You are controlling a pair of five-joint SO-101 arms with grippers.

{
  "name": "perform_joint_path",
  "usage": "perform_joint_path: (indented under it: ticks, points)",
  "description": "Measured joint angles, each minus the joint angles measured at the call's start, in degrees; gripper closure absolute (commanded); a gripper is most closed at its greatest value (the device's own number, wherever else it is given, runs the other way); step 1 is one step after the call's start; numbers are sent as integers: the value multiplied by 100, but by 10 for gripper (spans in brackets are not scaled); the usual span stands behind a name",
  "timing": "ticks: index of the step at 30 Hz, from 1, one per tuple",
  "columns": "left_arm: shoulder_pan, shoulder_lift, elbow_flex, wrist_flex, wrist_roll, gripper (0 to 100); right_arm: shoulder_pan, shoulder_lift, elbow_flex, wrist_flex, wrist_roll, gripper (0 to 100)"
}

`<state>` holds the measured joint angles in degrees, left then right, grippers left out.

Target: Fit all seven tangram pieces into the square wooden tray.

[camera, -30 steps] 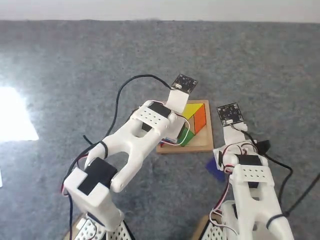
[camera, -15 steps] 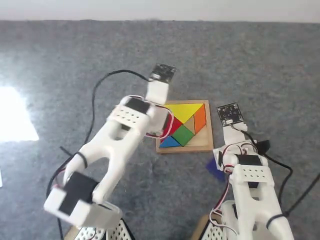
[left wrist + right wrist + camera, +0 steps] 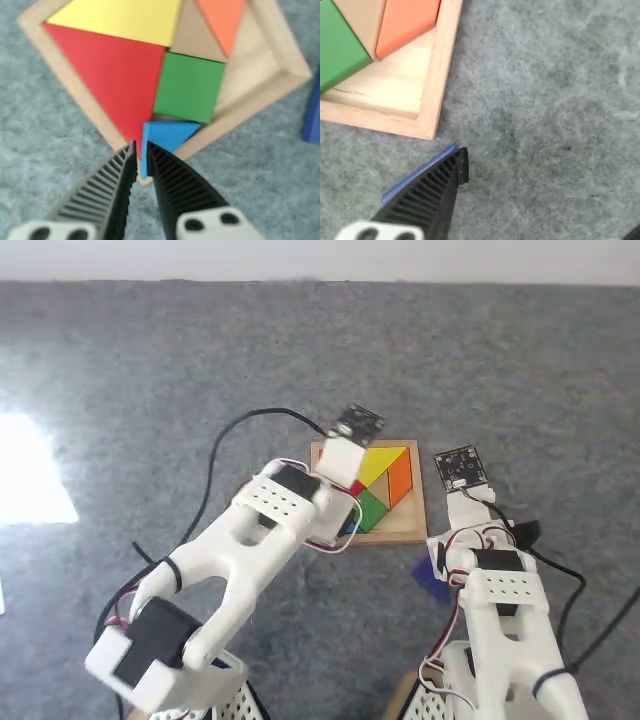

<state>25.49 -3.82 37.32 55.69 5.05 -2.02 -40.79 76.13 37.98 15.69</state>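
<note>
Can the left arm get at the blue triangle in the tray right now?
Likely yes: the left gripper has a blue triangle corner between its fingers; nothing blocks it.

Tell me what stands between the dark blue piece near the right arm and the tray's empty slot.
Only the tray's raised rim; the dark blue piece lies just outside that corner, and the bare slot is uncovered.

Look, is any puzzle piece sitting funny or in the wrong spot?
Yes. A dark blue piece lies on the carpet outside the wooden tray, whose corner beside it is bare. The blue triangle, pinched in the left pincer, seems to poke over the rim.
</note>
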Motion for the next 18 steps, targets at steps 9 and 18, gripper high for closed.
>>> perform_joint_path:
  ticks: [9, 18]
  points:
    - [26, 0, 158, -202, 0, 963, -9, 0, 0, 0, 0, 479]
    - [35, 0, 246, -422, -79, 963, -18, 0, 0, 0, 0, 479]
